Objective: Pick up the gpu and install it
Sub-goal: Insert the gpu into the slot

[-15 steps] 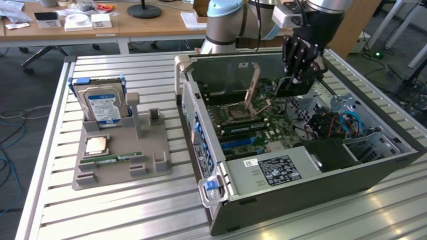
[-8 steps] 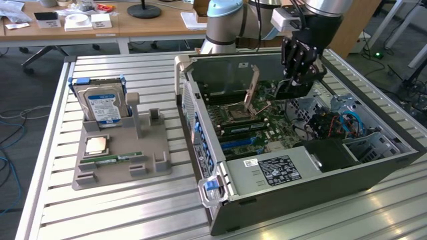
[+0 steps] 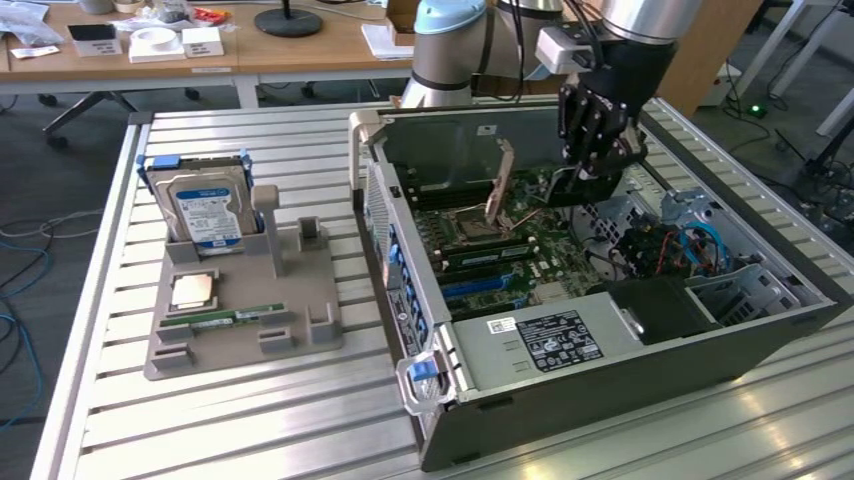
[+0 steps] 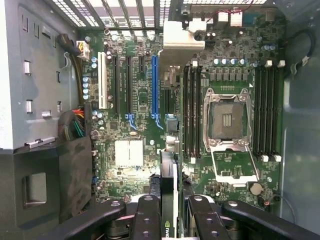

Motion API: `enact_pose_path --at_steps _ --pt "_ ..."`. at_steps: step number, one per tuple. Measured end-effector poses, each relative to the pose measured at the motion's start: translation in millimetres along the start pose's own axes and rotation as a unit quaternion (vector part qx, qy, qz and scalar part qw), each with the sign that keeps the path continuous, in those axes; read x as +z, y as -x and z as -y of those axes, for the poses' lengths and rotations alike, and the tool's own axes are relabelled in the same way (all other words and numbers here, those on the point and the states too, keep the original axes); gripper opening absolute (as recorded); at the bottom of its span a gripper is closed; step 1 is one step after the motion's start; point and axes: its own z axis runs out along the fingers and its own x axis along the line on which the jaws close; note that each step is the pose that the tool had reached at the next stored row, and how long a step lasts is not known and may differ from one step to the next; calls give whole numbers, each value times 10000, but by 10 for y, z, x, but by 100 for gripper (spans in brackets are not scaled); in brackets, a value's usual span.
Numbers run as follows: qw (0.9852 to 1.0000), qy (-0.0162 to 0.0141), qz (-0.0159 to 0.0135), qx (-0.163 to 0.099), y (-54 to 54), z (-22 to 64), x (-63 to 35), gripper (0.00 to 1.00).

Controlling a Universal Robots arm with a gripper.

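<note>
You have the gpu [image 3: 585,188] clamped between the gripper's [image 3: 597,165] fingers. It hangs inside the open side of the computer case [image 3: 601,400], above the motherboard [image 3: 514,250] and not touching it.

In the exterior view the case's far wall stands just behind the card. The drive cage and its blue cables [image 3: 694,240] lie to the exterior view's right, and there is bare board below.

From the wrist, the gpu [image 4: 168,195] shows edge-on between the gripper [image 4: 170,220] fingers. It runs the same way as the long slots, and its line falls between the blue slot [image 4: 154,85] and the black memory slots [image 4: 192,110]. The open CPU socket [image 4: 227,120] sits well clear beyond those.

The case lies on a slatted metal table [image 3: 240,420]. On the exterior view's left, well apart, a grey holder [image 3: 307,325] carries the hard drive [image 3: 203,205] upright and a green RAM stick [image 3: 227,318] lying flat. A wooden desk [image 3: 267,50] stands behind.
</note>
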Motion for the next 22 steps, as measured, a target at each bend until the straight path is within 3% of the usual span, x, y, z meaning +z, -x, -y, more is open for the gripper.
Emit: enact_pose_path --at_steps 3,22 --pt "10000 0 -22 2 -1 -24 32 26" --pt "10000 -1 -37 2 -4 -146 219 26"
